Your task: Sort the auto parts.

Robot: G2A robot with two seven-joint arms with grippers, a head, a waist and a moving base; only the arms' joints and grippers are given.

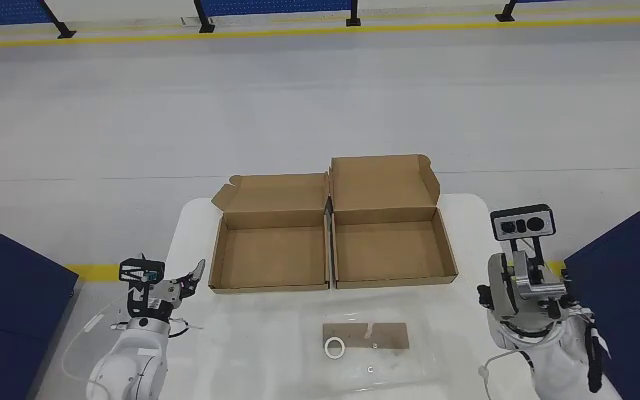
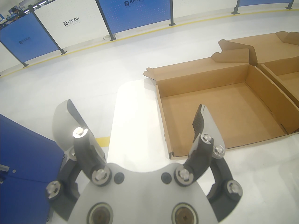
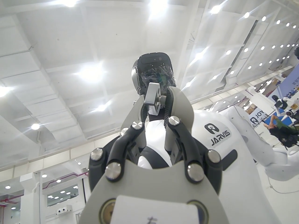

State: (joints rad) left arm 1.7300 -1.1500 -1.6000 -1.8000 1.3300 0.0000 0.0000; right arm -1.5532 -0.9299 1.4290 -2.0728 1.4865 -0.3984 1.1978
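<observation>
A clear plastic bag (image 1: pixel 365 348) lies near the table's front edge, holding a white ring (image 1: pixel 335 348), a brown strip (image 1: pixel 375 335) and a few small parts. My left gripper (image 2: pixel 134 108) hovers open and empty over the table's left side, just left of the left cardboard box (image 2: pixel 222 108); the top view places this left gripper (image 1: pixel 175 280) at the table's left edge. My right gripper (image 3: pixel 155 103) points upward, shut on a small silver metal block (image 3: pixel 153 101) with holes in its face. From above, the right gripper (image 1: pixel 522 282) is off the table's right edge.
Two open cardboard boxes stand side by side at the back of the table, the left box (image 1: pixel 270 260) and the right box (image 1: pixel 392 250), both with nothing inside. Blue panels flank the table on both sides. White tabletop (image 1: pixel 260 330) lies bare between boxes and bag.
</observation>
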